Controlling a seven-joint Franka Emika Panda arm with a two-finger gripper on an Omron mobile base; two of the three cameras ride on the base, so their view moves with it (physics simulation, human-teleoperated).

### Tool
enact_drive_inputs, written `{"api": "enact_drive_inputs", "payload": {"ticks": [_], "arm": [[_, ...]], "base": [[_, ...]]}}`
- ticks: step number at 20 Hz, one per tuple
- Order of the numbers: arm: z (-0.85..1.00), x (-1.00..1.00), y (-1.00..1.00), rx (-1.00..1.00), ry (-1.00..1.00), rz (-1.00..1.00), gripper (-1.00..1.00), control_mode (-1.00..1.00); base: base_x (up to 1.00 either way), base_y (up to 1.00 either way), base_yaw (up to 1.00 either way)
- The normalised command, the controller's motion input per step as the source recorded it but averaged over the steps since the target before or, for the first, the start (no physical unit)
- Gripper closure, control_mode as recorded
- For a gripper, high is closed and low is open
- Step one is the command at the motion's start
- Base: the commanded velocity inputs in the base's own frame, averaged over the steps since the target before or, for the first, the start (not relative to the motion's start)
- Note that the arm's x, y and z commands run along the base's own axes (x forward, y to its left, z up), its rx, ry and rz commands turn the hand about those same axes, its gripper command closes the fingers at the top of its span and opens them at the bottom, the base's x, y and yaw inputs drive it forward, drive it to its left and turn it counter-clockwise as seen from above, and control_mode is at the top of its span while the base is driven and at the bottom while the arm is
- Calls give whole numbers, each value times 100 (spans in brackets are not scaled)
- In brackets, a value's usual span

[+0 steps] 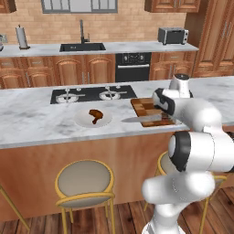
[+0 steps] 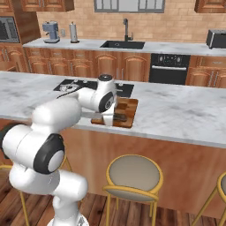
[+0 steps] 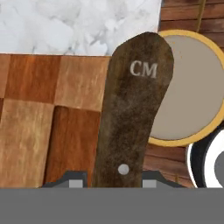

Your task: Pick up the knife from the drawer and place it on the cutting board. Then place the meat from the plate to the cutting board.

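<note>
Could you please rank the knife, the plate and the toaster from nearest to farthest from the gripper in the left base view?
1. The knife, held in the gripper over the cutting board.
2. The plate, left on the island.
3. The toaster, on the back counter.

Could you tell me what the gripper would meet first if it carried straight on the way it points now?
Probably the cutting board: the gripper is shut on the knife just above it, though the handle tip overhangs the board's edge toward a stool.

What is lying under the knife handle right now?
The knife handle lies above the cutting board, its end over a stool seat. The board beneath the handle is covered.
</note>
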Motion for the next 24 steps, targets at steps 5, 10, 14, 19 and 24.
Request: {"api": "enact_drive_inputs", "payload": {"ticks": [5, 10, 14, 19, 24], "arm": [[1, 95, -3, 3, 6, 7, 100, -100], [0, 83, -6, 0, 0, 0, 100, -100], [0, 63, -8, 0, 5, -2, 100, -100], [0, 55, -2, 0, 5, -13, 100, -100], [0, 40, -16, 5, 0, -8, 100, -100]], "base": [[0, 0, 0], [0, 0, 0], [0, 0, 0], [0, 0, 0], [0, 0, 0]]}}
